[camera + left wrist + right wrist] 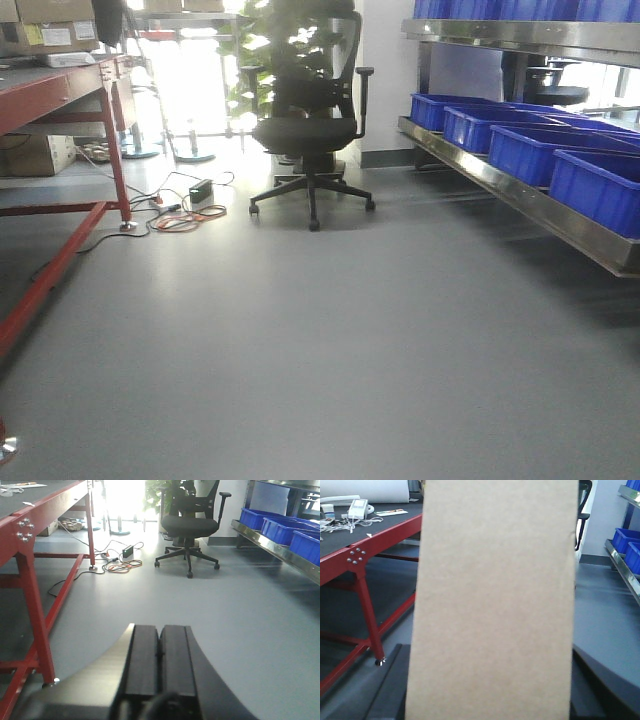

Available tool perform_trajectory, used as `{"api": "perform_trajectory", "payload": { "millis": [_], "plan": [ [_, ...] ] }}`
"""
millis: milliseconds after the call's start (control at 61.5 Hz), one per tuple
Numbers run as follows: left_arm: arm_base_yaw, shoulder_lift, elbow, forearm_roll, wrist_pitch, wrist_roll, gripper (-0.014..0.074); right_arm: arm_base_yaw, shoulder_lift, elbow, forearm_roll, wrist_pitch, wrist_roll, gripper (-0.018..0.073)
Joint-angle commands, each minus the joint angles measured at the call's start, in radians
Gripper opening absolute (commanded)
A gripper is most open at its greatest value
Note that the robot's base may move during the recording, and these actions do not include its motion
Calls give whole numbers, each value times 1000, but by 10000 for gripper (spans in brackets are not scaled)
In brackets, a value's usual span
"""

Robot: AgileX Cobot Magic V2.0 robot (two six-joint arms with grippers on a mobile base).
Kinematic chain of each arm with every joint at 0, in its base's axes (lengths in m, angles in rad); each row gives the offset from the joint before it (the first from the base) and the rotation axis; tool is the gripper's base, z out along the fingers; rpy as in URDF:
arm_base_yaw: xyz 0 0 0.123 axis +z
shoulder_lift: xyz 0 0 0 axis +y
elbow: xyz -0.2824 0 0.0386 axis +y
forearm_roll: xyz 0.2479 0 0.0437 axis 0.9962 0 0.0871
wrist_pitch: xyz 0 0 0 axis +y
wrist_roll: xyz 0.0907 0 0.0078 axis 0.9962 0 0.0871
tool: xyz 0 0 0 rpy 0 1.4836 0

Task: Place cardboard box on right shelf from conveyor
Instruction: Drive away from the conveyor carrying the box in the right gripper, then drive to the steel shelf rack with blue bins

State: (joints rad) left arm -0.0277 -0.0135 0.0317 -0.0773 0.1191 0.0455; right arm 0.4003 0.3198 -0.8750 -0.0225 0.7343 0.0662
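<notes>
I see the right gripper (pixel 487 700) pinching the cardboard box (pixel 495 595), which stands upright and fills the frame centre. The left gripper (pixel 159 640) is pressed together. The right shelf (pixel 520 195) runs along the frame's right side.

cardboard box (pixel 492 600) cropped top and bottom, right gripper (pixel 492 700) largely hidden behind it

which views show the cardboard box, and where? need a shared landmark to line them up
Exterior front: not in it.
Left wrist: not in it.
Right wrist: cardboard box fills the centre from top edge to bottom edge, close to the lens.
Shared landmark: red workbench, at the left of all three views.
</notes>
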Motion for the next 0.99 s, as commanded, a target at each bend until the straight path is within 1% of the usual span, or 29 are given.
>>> {"api": "perform_trajectory", "payload": {
  "millis": [0,976],
  "plan": [
    [-5,-15,10,-6,-85,0,-116,-7,17,-27,-5,-101,-11,223],
    [-5,-15,10,-6,-85,0,-116,-7,17,-27,-5,-101,-11,223]
  ]
}}
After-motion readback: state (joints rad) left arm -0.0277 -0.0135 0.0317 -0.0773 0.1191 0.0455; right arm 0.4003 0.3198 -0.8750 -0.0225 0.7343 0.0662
